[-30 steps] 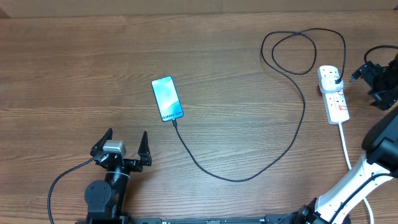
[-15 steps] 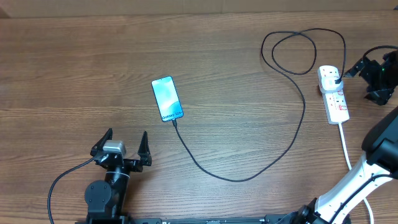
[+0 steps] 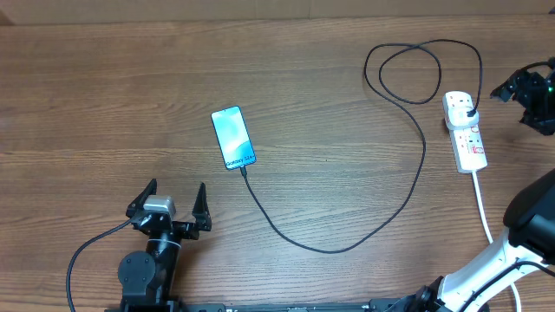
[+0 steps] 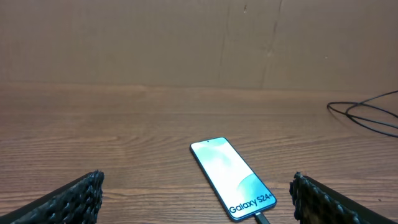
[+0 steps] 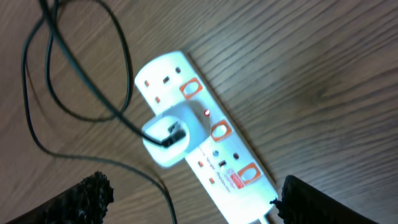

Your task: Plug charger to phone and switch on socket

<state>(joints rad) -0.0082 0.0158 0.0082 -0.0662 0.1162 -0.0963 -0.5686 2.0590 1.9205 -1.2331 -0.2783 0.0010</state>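
Observation:
The phone [image 3: 232, 137] lies face up left of the table's middle, its screen lit [image 4: 231, 177]. The charger cable [image 3: 329, 250] runs from the phone's lower end in a long curve, loops at the back, and ends at a white adapter [image 5: 169, 135] seated in the socket [image 3: 464, 130]. A small red light [image 5: 206, 112] glows on the socket [image 5: 214, 155]. My right gripper [image 3: 519, 97] hangs open to the right of the socket, touching nothing [image 5: 194, 186]. My left gripper [image 3: 173, 201] stands open near the front edge, short of the phone [image 4: 198, 182].
The socket's thick white cord [image 3: 482, 204] runs toward the front right, beside the right arm's white link [image 3: 486, 260]. The cable loops [image 3: 425, 65] lie behind the socket. A brown wall [image 4: 186, 43] rises behind the table.
My right gripper has risen higher above the table, still to the right of the socket. The left arm, phone and cable have not moved.

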